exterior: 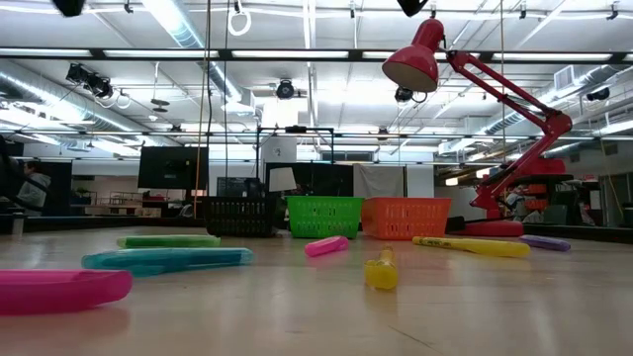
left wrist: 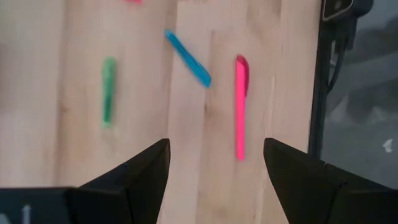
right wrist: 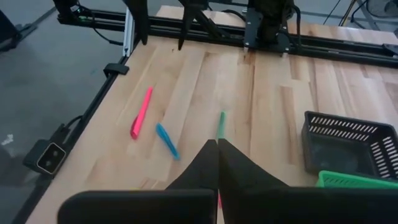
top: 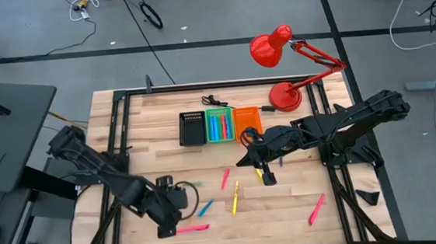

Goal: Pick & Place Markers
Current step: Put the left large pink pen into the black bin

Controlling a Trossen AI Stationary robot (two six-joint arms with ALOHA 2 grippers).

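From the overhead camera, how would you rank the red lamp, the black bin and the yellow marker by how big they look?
1. Red lamp, by far the largest.
2. Black bin.
3. Yellow marker, a thin stick.
All sit on the table, so nearness hardly distorts this.

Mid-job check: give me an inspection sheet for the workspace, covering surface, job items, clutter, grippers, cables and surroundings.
Surface: wooden table, bare between items.
Job's things: pink marker, blue marker and yellow marker lie loose near the front; another pink marker lies at front right; several markers sit in the green bin.
Clutter: black bin, orange bin, red desk lamp.
Grippers: left gripper open, above the pink marker; right gripper shut, mid-table, nothing seen held.
Cables: loose cables on the floor behind the table.
Surroundings: open workshop; a person far left.
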